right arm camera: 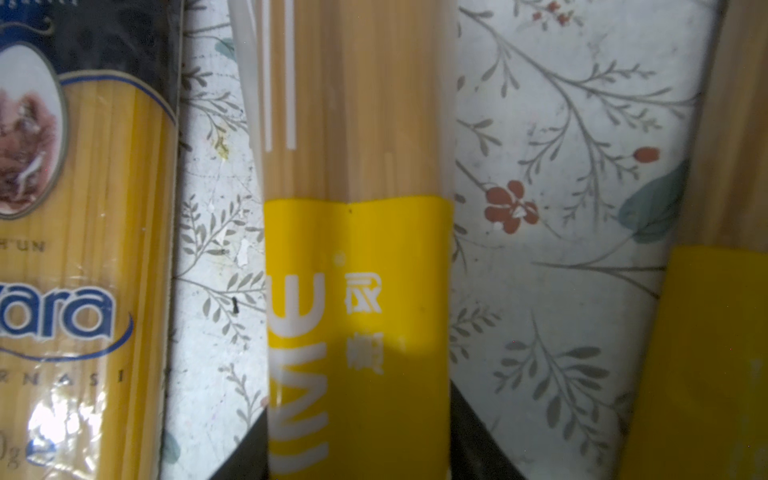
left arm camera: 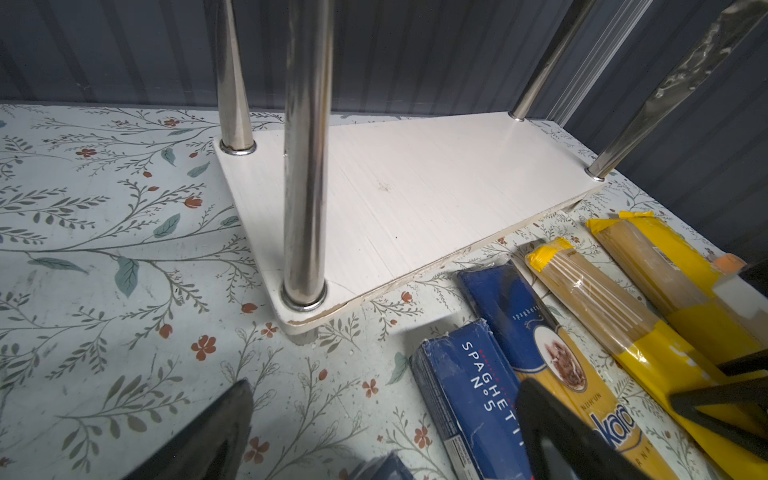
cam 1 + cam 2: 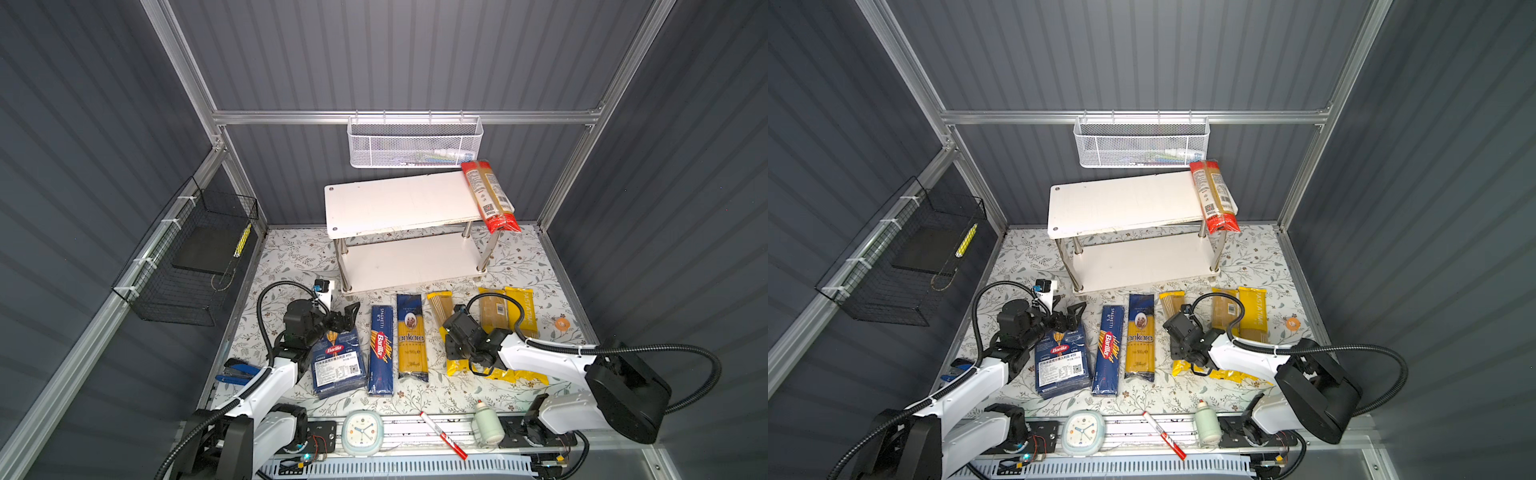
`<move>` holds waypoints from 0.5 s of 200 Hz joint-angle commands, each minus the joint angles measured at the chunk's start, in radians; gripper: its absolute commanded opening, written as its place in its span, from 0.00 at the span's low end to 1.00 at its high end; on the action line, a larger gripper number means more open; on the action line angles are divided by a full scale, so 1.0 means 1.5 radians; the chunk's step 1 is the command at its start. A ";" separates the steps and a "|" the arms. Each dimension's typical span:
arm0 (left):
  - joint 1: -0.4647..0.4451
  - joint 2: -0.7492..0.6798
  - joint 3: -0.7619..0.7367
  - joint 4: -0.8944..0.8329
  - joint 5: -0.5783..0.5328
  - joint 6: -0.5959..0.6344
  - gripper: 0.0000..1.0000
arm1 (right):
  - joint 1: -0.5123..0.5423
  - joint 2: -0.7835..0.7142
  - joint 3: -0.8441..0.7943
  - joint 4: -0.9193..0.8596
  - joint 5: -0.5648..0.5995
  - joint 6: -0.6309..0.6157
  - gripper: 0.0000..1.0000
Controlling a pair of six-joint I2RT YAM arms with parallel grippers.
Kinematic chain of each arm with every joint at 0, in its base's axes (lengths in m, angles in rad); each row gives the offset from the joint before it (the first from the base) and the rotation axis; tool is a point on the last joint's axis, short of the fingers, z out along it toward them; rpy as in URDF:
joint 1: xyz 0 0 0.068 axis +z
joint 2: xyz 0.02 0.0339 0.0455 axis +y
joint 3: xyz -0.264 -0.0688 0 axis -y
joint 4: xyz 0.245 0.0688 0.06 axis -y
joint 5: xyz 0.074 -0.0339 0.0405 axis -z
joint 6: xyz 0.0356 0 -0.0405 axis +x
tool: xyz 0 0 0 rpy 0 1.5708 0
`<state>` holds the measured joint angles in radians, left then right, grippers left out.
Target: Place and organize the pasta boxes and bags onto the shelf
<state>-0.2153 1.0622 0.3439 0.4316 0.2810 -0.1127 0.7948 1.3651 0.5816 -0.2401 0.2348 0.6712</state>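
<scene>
A floral-patterned table (image 3: 291, 257) carries the white two-tier shelf (image 3: 395, 203), which stands against its far edge. The shelf's lower board is bare. A red-and-clear bag (image 3: 490, 195) lies across the right end of the top board, its red end overhanging the front edge.

Between the shelf and the table's near edge, the remaining packs lie side by side in a row. From the left edge they are the wide Barilla box (image 3: 338, 365), the narrow Barilla box (image 3: 381, 353), the ankara bag (image 3: 411, 336), then the leftmost Pastatime bag (image 3: 440, 303), the middle Pastatime bag (image 3: 492, 309) and the rightmost Pastatime bag (image 3: 521, 307).

The right gripper (image 1: 359, 453) points down over the leftmost Pastatime bag. Its dark fingers (image 1: 249, 453) are pressed against both long sides of the pack, which lies flat on the table.

The left gripper (image 3: 351, 318) hangs over the far end of the wide Barilla box with its jaws spread and nothing between them.
</scene>
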 commanded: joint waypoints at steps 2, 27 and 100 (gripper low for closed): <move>0.001 -0.009 0.004 0.001 -0.004 -0.001 0.99 | 0.005 -0.034 0.001 -0.029 -0.002 0.007 0.26; 0.001 -0.011 0.002 0.001 -0.003 -0.001 0.99 | 0.006 -0.081 -0.001 -0.027 0.015 0.001 0.22; 0.001 -0.016 -0.001 0.005 0.003 0.001 0.99 | 0.006 -0.226 -0.007 -0.007 0.044 -0.034 0.14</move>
<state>-0.2153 1.0512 0.3439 0.4320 0.2813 -0.1127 0.7994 1.1027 0.5575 -0.3172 0.2474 0.6468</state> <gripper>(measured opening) 0.993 0.426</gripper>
